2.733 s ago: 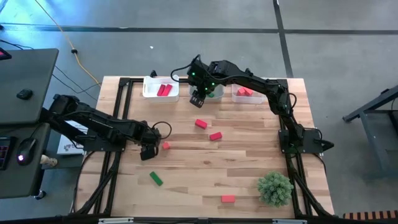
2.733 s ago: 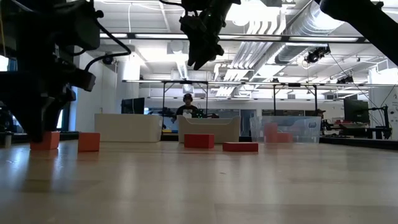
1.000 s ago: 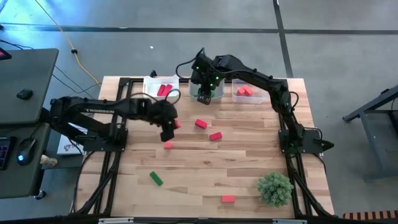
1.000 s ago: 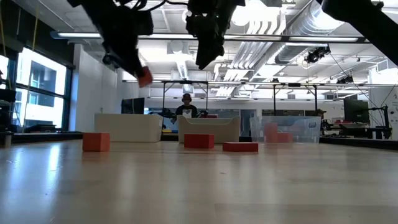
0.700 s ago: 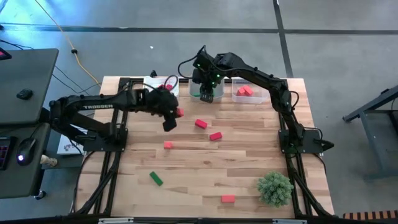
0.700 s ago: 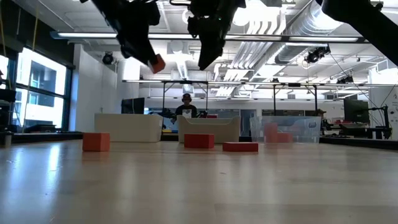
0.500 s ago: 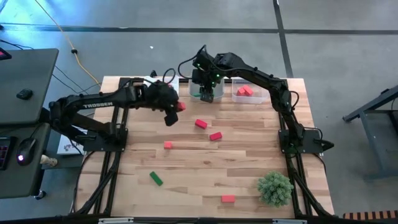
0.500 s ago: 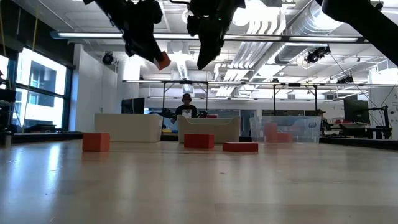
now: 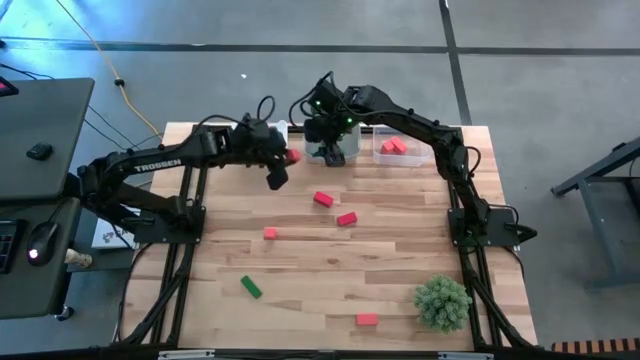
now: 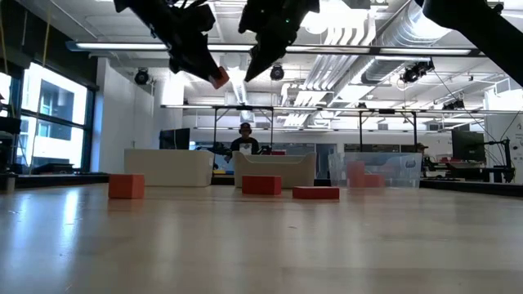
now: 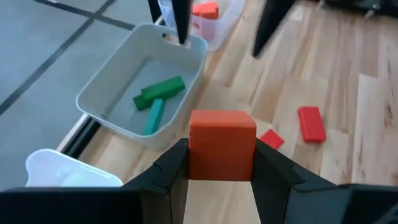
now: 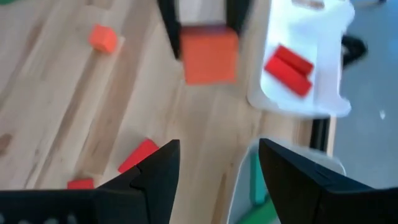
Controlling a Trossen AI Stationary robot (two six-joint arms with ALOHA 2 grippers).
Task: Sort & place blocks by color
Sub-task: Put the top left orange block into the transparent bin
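Left gripper [image 9: 287, 160], upper centre of high view: jaws clamped on orange cube [image 11: 222, 144], raised off surface [image 9: 400, 260]. Right gripper [image 9: 332, 150] beside it, over green bin [image 11: 118, 93]: jaws apart, empty.

Overhead straight down on table [image 9: 400, 270], low view level across it, wrists close (both show bins [image 11: 124, 93])

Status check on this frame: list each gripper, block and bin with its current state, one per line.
left gripper: shut on the orange cube, raised near the bins.
orange cube: held, off the table.
right gripper: open, empty, above the middle bin.
middle bin: holds three green blocks.
left bin: holds red blocks.
right bin: holds orange-red blocks.
loose green block: lying on the table.
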